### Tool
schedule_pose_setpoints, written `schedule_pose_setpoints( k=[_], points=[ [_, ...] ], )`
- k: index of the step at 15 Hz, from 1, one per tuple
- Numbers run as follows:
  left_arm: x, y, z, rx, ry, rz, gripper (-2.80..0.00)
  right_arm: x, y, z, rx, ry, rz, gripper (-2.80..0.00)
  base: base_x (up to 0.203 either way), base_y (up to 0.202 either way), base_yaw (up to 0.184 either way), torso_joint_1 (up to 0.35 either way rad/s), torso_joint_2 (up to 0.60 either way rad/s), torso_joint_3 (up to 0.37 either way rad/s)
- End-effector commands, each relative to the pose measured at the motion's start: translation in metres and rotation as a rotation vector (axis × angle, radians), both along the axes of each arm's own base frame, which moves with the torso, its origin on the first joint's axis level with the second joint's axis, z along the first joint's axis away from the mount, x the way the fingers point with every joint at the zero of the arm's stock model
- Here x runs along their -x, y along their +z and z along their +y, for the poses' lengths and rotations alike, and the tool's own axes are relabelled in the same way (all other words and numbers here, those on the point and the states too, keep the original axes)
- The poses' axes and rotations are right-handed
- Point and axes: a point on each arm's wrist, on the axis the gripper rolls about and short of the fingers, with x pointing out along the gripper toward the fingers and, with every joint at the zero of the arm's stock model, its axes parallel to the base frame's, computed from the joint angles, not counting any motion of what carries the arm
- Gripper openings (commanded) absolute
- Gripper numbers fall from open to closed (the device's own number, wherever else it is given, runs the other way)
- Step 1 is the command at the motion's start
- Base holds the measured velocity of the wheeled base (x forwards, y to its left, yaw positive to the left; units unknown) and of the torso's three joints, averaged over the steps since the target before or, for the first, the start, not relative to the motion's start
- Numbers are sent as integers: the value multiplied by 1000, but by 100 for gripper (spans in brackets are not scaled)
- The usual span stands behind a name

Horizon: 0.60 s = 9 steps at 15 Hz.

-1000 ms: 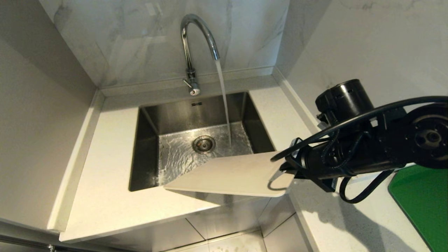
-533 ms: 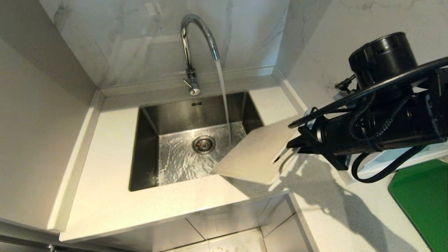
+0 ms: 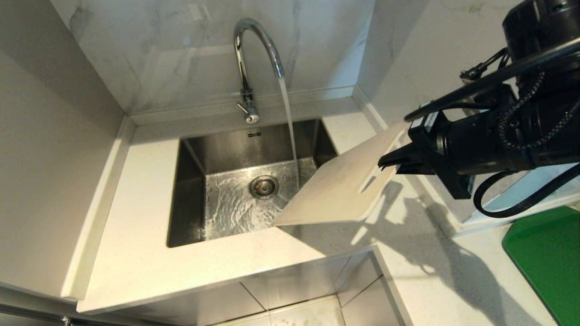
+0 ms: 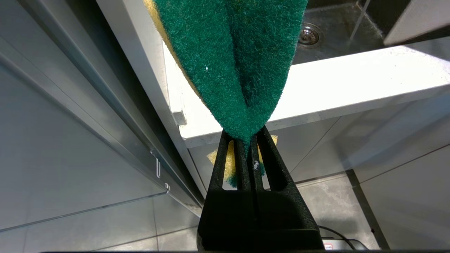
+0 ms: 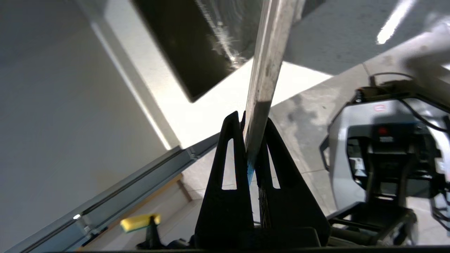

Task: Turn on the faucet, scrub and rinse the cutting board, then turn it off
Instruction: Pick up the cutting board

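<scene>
Two grippers are engaged, each clamped on its own item. At the right of the head frame the right gripper (image 3: 385, 162) is pinching the cutting board (image 3: 335, 190) by its slotted short edge. The board is hanging in the air, tilted, its long axis running down and left from the gripper toward the sink (image 3: 181, 194); its low corner is overhanging the sink's lower right corner, apart from the worktop (image 3: 131, 253). In the right wrist view the fingers (image 5: 230, 147) are gripping the board edge-on (image 5: 263, 70).

Water is running from the faucet (image 3: 253, 50) and falling into the basin just up and left of the board, not yet onto it. The sink is holding only a shallow moving film around the drain (image 3: 264, 186).

Off the head frame, the left gripper (image 4: 246, 140) is squeezing the folded green sponge (image 4: 228, 59) higher than the worktop edge. Judgement: the board must travel up and left to meet the stream; the right arm is the nearer.
</scene>
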Motion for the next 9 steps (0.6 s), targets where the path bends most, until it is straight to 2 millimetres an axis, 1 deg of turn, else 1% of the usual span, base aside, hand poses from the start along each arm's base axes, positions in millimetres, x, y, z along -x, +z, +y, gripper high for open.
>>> schedule_pose_setpoints(
  k=[1,3,9],
  points=[
    [0,0,0,0,0,1,-280,9,15,-4,-21,5,-25,-280,0,0,0,0,0,0],
    [0,0,0,0,0,0,-280,16,24,-7,-15,11,-24,-280,0,0,0,0,0,0],
    [0,0,0,0,0,0,-280,32,39,-12,41,44,-23,-280,0,0,0,0,0,0]
  ],
)
